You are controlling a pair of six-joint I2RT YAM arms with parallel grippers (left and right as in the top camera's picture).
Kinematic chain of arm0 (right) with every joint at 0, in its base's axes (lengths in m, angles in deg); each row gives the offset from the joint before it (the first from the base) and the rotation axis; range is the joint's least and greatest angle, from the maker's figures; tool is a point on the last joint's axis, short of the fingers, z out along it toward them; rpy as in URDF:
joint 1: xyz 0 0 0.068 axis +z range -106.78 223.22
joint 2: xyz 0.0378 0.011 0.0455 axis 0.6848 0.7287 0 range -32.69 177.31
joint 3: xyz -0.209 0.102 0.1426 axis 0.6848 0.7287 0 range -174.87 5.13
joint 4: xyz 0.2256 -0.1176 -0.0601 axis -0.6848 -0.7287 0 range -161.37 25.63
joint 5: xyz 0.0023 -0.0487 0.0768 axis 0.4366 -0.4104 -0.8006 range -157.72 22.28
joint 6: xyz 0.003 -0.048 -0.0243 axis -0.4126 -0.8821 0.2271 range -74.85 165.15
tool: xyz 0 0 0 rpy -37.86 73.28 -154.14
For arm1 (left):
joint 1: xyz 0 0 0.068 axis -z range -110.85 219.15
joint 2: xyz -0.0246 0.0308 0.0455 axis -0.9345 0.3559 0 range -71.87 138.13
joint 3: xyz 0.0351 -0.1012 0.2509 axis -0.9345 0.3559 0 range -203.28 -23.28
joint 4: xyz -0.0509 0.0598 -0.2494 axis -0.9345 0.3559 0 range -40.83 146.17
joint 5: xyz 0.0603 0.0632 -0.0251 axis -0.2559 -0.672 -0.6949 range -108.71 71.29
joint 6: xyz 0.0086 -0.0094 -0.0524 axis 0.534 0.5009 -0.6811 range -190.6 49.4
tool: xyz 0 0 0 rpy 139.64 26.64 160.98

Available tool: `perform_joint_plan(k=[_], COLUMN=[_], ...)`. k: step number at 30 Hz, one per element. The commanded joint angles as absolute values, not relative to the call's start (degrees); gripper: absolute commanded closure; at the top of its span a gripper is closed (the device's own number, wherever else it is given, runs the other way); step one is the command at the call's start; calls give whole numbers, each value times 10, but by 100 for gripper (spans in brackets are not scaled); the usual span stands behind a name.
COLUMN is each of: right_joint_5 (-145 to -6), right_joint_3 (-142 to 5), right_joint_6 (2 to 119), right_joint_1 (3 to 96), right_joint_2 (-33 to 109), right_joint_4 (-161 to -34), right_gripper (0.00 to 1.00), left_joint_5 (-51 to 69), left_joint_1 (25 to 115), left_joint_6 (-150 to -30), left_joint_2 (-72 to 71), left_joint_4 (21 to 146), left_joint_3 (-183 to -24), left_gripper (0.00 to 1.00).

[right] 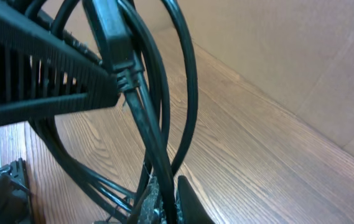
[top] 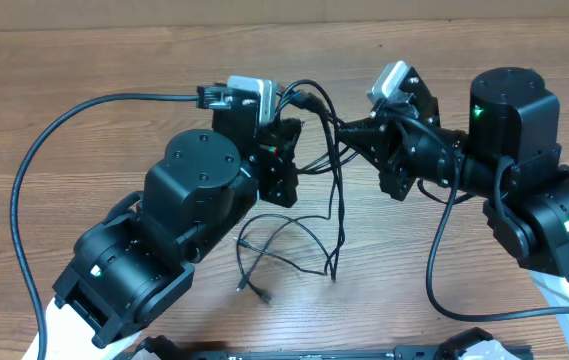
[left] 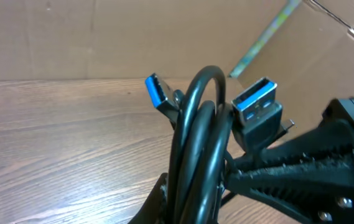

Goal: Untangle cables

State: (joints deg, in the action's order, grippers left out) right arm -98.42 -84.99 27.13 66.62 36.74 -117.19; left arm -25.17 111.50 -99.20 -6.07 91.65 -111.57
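A bundle of thin black cables (top: 332, 165) hangs between my two grippers above the wooden table, and its loose loops and plug ends (top: 264, 262) trail onto the wood. My left gripper (top: 292, 140) is shut on several strands of the bundle (left: 195, 180). Two blue USB plugs (left: 256, 107) (left: 157, 89) stick up beyond its jaws. My right gripper (top: 352, 130) faces it closely and is shut on a black cable (right: 140, 118), which runs between its fingers (right: 167, 202). Each gripper's ribbed finger shows in the other's wrist view.
A thick black lead (top: 26, 175) arcs over the table's left side to the left wrist camera. Another black lead (top: 434, 270) loops by the right arm. A cardboard wall (left: 102, 37) stands behind the table. The arm bases sit at the front edge.
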Motion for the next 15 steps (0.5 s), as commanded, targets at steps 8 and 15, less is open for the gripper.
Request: perform_joint_plan(k=[8,15], right_joint_5=[-1001,-694], right_joint_3=[-861,-861], right_joint_6=[294,529], right_joint_1=[668,667], right_joint_2=[360,358], right_joint_4=[-1173,-1203], right_gripper=[96,96], left_joint_5=[-276,-278], left_joint_1=[1115,1115], left_joint_6=[-1011,-1011], left_joint_2=[-63,-64], left_joint_4=[914,913], left_joint_3=[-1125,-1125], left_gripper=[96,96])
